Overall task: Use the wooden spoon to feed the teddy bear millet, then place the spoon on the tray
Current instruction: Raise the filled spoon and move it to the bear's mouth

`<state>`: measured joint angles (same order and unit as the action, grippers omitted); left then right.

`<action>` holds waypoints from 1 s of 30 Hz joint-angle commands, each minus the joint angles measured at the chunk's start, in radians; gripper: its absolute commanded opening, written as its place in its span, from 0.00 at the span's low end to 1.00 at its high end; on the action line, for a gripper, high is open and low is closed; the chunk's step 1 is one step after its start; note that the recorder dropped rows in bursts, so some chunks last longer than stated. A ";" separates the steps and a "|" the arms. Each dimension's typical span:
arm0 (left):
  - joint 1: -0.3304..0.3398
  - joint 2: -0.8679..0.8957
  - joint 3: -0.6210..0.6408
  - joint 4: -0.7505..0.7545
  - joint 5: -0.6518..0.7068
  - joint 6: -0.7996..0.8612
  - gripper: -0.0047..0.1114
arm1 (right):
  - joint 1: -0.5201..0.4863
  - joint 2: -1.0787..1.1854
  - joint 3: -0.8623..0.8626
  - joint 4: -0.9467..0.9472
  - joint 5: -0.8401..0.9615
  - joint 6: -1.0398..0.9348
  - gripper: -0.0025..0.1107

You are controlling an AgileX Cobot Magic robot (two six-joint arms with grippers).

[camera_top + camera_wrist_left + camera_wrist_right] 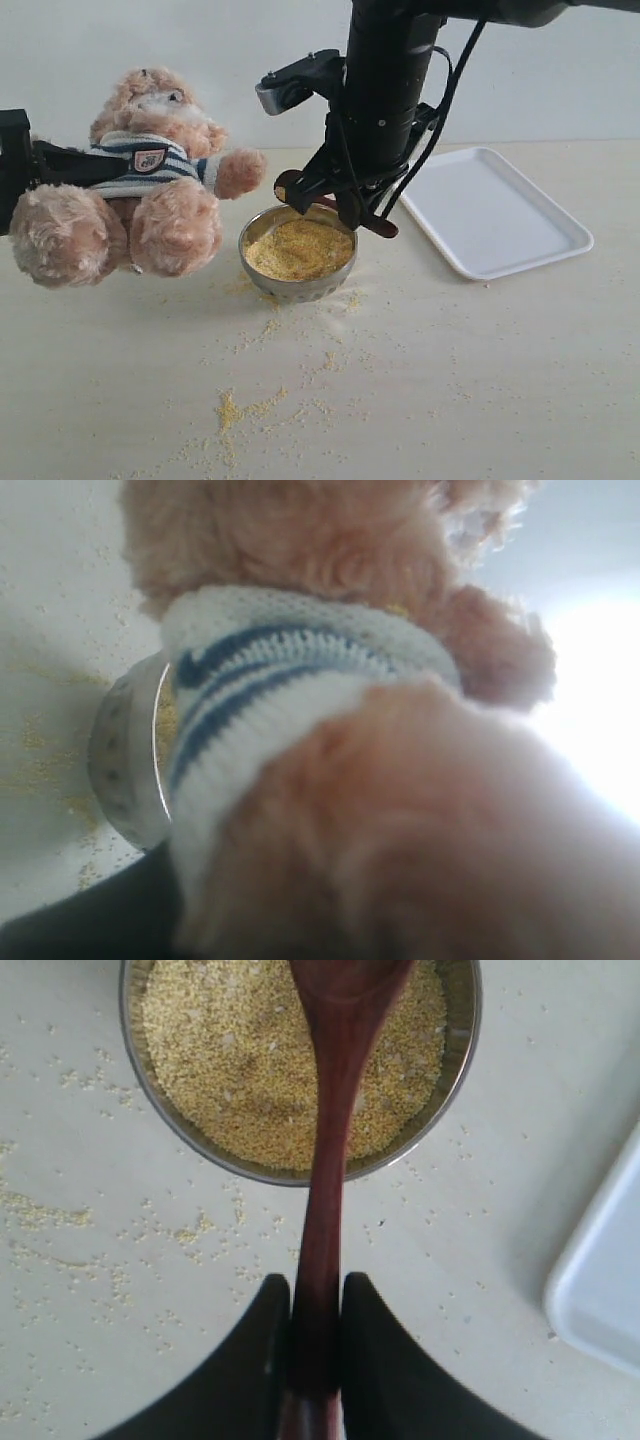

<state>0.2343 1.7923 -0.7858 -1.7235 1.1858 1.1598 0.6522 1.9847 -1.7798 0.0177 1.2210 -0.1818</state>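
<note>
The right gripper (317, 1305) clenches the wooden spoon (330, 1110) by its handle, with the spoon's bowl over the millet (220, 1050) in the metal bowl (300, 285) at centre. The left gripper (70, 163) grasps the teddy bear (160, 200) at left, just beside the bowl. A shallow scoop, lifted level, would likely spill least. One bear, one spoon, one bowl, one tray (500, 215) at right, two grippers.
</note>
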 commanded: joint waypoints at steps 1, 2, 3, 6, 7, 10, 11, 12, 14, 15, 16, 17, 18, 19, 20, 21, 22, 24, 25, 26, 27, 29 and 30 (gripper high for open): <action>0.000 -0.001 0.001 0.031 0.035 0.012 0.08 | -0.006 -0.047 0.002 0.007 0.000 -0.012 0.02; 0.000 -0.001 0.011 0.031 0.035 0.012 0.08 | -0.006 -0.057 0.002 0.007 0.000 -0.012 0.02; 0.000 -0.001 0.022 0.031 0.035 0.012 0.08 | -0.006 -0.064 0.002 0.007 0.000 -0.010 0.02; 0.000 -0.001 0.068 0.031 0.035 0.026 0.08 | -0.006 -0.079 0.002 0.007 0.000 -0.010 0.02; 0.000 -0.001 0.085 0.031 0.035 0.026 0.08 | -0.006 -0.079 0.002 0.007 0.000 -0.010 0.02; 0.000 -0.001 0.136 0.031 0.035 0.026 0.08 | -0.006 -0.081 0.002 0.007 0.000 -0.012 0.02; 0.000 -0.001 0.152 0.031 0.035 0.026 0.08 | -0.006 -0.081 0.002 0.015 0.000 -0.012 0.02; 0.000 -0.001 0.164 0.031 0.035 0.026 0.08 | -0.006 -0.081 0.002 0.034 0.000 -0.012 0.02; 0.000 -0.001 0.196 0.031 0.035 0.026 0.08 | -0.006 -0.081 0.002 0.060 0.000 -0.020 0.02; 0.000 -0.001 0.207 0.028 0.035 0.026 0.08 | -0.006 -0.081 0.002 0.069 0.000 -0.030 0.02; 0.000 -0.001 0.222 0.019 0.035 0.026 0.08 | -0.006 -0.081 0.002 0.078 0.000 -0.036 0.02; 0.000 -0.001 0.229 0.008 0.035 0.031 0.08 | -0.006 -0.081 0.002 0.086 0.000 -0.036 0.02; 0.000 -0.001 0.234 0.001 0.035 0.034 0.08 | -0.006 -0.081 0.002 0.090 0.000 -0.036 0.02; 0.000 -0.001 0.238 -0.010 0.035 0.038 0.08 | -0.005 -0.081 0.002 0.091 0.000 -0.038 0.02; 0.000 -0.001 0.238 -0.012 0.035 0.038 0.08 | -0.005 -0.081 0.002 0.093 0.000 -0.046 0.02; 0.000 -0.001 0.238 -0.020 0.035 0.038 0.08 | -0.005 -0.081 0.002 0.102 0.000 -0.063 0.02; 0.000 -0.001 0.238 -0.021 0.035 0.038 0.08 | -0.005 -0.081 0.002 0.117 0.000 -0.085 0.02; 0.000 -0.001 0.238 -0.021 0.035 0.038 0.08 | -0.005 -0.081 0.002 0.139 0.000 -0.129 0.02; 0.000 -0.001 0.238 -0.021 0.035 0.038 0.08 | -0.005 -0.081 0.002 0.151 0.000 -0.150 0.02; 0.000 -0.001 0.238 -0.021 0.035 0.038 0.08 | -0.005 -0.081 0.002 0.161 0.000 -0.162 0.02; 0.000 -0.001 0.238 -0.021 0.035 0.038 0.08 | -0.005 -0.081 0.002 0.171 0.000 -0.171 0.02; 0.000 -0.001 0.238 -0.021 0.035 0.038 0.08 | -0.005 -0.081 0.002 0.190 0.000 -0.173 0.02; 0.000 -0.001 0.238 -0.021 0.035 0.038 0.08 | -0.005 -0.081 0.002 0.204 0.000 -0.173 0.02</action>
<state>0.2343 1.7923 -0.5543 -1.7241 1.1893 1.1900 0.6499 1.9152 -1.7798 0.1926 1.2210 -0.3364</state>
